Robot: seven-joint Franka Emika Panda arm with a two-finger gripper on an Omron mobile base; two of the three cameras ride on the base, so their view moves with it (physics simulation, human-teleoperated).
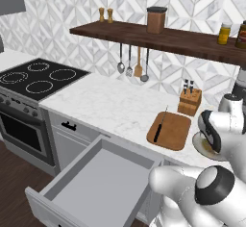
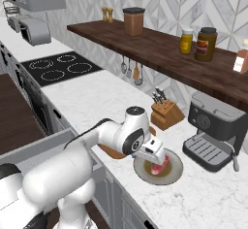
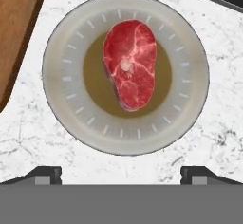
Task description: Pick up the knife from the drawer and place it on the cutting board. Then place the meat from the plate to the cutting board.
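Pincer (image 3: 121, 173) open above meat (image 3: 130, 64) on plate (image 3: 61, 99); left base view: knife (image 1: 159, 129) on cutting board (image 1: 174, 133).

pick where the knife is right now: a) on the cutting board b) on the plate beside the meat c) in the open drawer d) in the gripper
a: the knife lies on the cutting board, while the drawer stands open with a bare floor and the open gripper hovers over the meat on the plate.

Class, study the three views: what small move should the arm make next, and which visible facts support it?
Probably lower straight onto the meat: the knife already lies on the cutting board, the meat still sits on the plate, and the open fingers hang above it.
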